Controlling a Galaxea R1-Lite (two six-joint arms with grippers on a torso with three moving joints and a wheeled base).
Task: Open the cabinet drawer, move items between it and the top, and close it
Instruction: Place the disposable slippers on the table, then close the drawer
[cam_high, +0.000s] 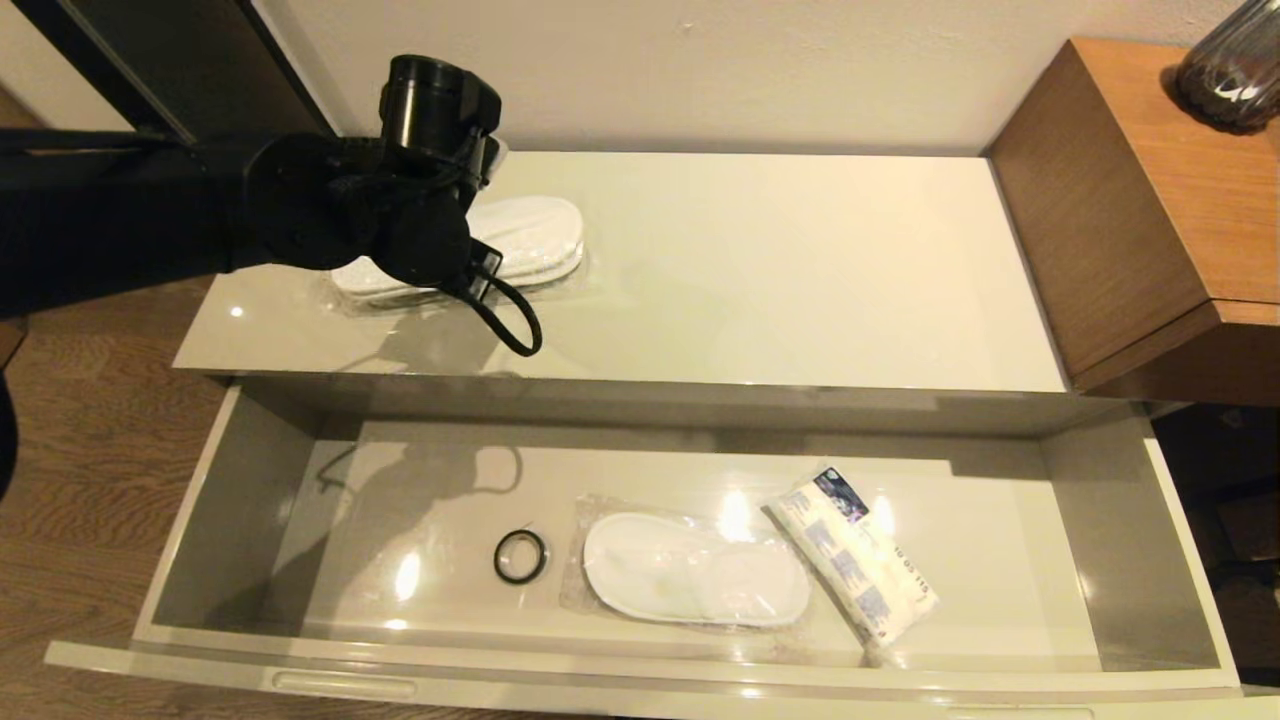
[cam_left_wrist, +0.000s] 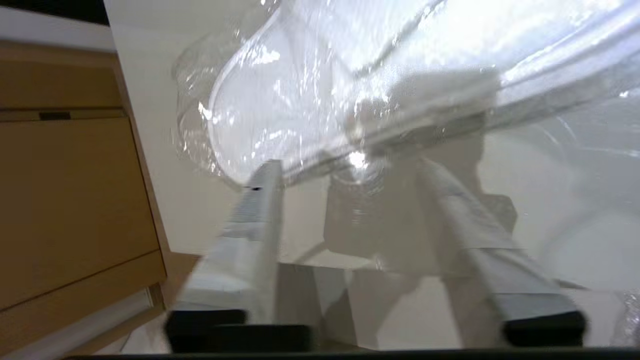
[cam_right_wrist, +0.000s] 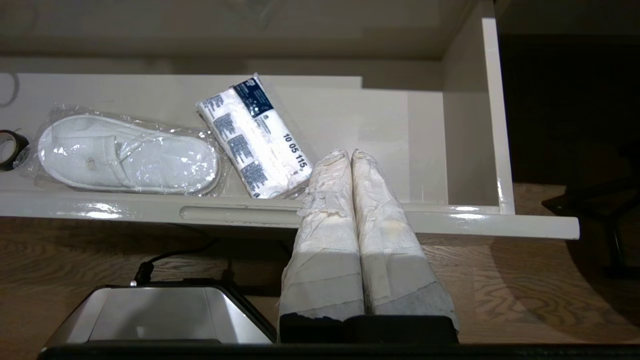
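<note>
The cabinet drawer (cam_high: 215, 520) is pulled fully open. In it lie a wrapped pair of white slippers (cam_high: 695, 570) (cam_right_wrist: 125, 155) and the blue-printed white packet (cam_high: 855, 565) (cam_right_wrist: 255, 140). A second wrapped pair of slippers (cam_high: 535, 235) (cam_left_wrist: 280, 100) rests on the top (cam_high: 800, 270) at its left end. My left arm (cam_high: 420, 200) hangs over that pair and hides part of it. My left gripper (cam_left_wrist: 347, 170) is open, its fingertips at the edge of the plastic wrap. My right gripper (cam_right_wrist: 350, 152) is shut and empty, in front of the drawer's front panel (cam_right_wrist: 450, 220).
A small black ring (cam_high: 520, 556) lies in the drawer, left of the slippers. The brown wooden desk (cam_high: 1150, 200) stands taller at the right end of the top, with a dark vase (cam_high: 1235, 65) on it. Wood floor lies to the left.
</note>
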